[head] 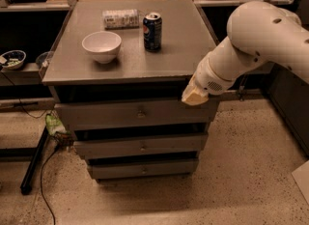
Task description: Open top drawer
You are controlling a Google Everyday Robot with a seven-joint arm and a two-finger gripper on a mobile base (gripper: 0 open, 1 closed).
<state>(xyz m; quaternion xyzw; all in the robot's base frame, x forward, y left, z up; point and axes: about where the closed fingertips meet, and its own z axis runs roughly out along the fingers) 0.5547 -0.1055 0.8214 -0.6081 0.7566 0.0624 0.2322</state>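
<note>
Gripper (195, 95) moving left over the right end of the top drawer (96, 115), by its upper corner, well right of the knob (141, 114). No telling how wide its grip is. Drawer right under the tabletop (183, 50), above two narrower fronts.

- Covering the upper right corner of the top drawer (120, 115): the gripper (195, 95), held above that front; knob (141, 114) too small for any detail
- Cut off by the right edge: the white arm (260, 40) past its elbow; likewise a pale sheet (301, 178) lower down
- Too blurred to read: the packet (120, 18) behind the can (152, 31)
- Clipped at the left edge: a small bowl (12, 59); contents unclear
</note>
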